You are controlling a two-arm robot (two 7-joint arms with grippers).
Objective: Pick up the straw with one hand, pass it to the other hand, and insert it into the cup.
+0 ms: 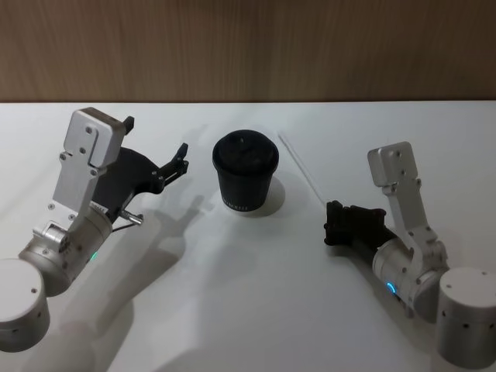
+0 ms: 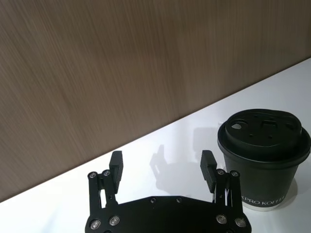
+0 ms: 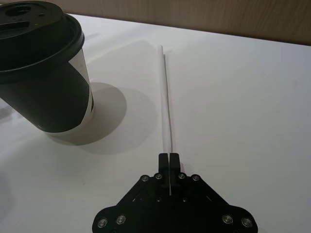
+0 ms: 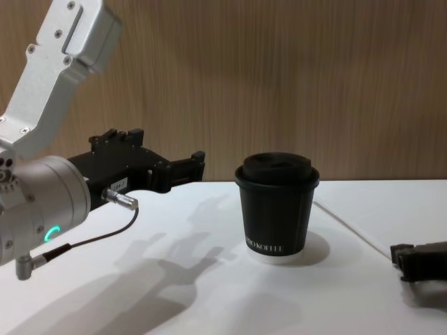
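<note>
The black lidded cup (image 1: 245, 170) stands upright mid-table, also seen from the side (image 4: 277, 209) and close by (image 3: 43, 73). The thin white straw (image 1: 302, 169) lies on the table right of the cup, slanting from the back toward my right gripper (image 1: 332, 211). Its fingers are shut on the straw's near end (image 3: 166, 97), low over the table. My left gripper (image 1: 155, 142) hovers open left of the cup with nothing between its fingers (image 2: 115, 166). The cup (image 2: 265, 155) sits just beyond its one fingertip.
The white table (image 1: 232, 294) ends at a brown wooden wall (image 1: 248, 46) behind the cup. A thin dark cable (image 4: 91, 237) hangs from the left wrist. Bare table surface lies in front of the cup and between the two arms.
</note>
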